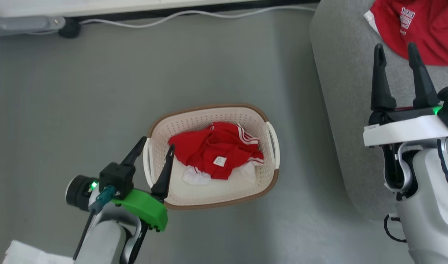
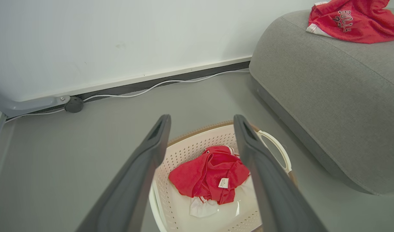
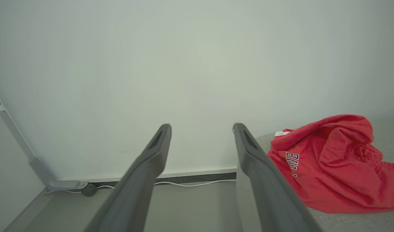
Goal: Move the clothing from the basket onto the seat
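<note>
One piece is already on the seat: a red jersey (image 1: 425,33) with white lettering lies on the large light-grey fabric-upholstered sofa (image 1: 341,91), just beyond the fingertips of the right hand (image 1: 395,45). That hand's two long dark fingers stand wide apart with nothing between them. What is left is a crumpled red garment (image 1: 213,150) with white side stripes and a small white tag. It lies over a bit of white cloth in the middle of the cream-white perforated plastic laundry basket (image 1: 209,107) with a brown rim, which stands on the grey floor (image 1: 81,110) near the sofa's rounded end. The current step therefore looks like the approach for the second pick. The left hand (image 1: 157,143) hangs over the basket's left side handle, fingers spread wide and empty. The red garment lies just beyond its tips and to the right, untouched; in the left wrist view it sits between the two fingers, lower down. As I judge it, the next move calls for the left hand to shift over the basket's middle, drop onto the highest fold and close on plenty of cloth, keeping clear of the wall and handle close by.
</note>
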